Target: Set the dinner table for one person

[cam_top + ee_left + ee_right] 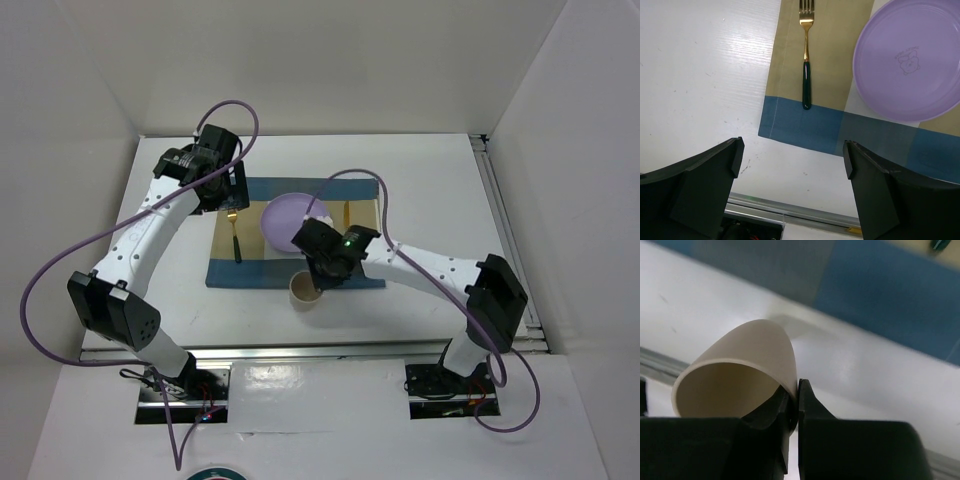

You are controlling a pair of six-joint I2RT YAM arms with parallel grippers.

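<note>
Your right gripper (795, 401) is pinched shut on the rim of the cup (735, 372), which is held in the air above the table (430, 180) just beside the mat's (225, 272) near edge. The left gripper (792, 152) hangs wide open near the mat's far left corner, well apart from the cup. The plate's (907, 60) stamped lettering is too small to read.

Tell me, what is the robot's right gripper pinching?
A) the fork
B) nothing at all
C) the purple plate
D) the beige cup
D: in the right wrist view the right gripper is closed on the rim of the beige cup, with one finger inside the wall and one outside.
</note>
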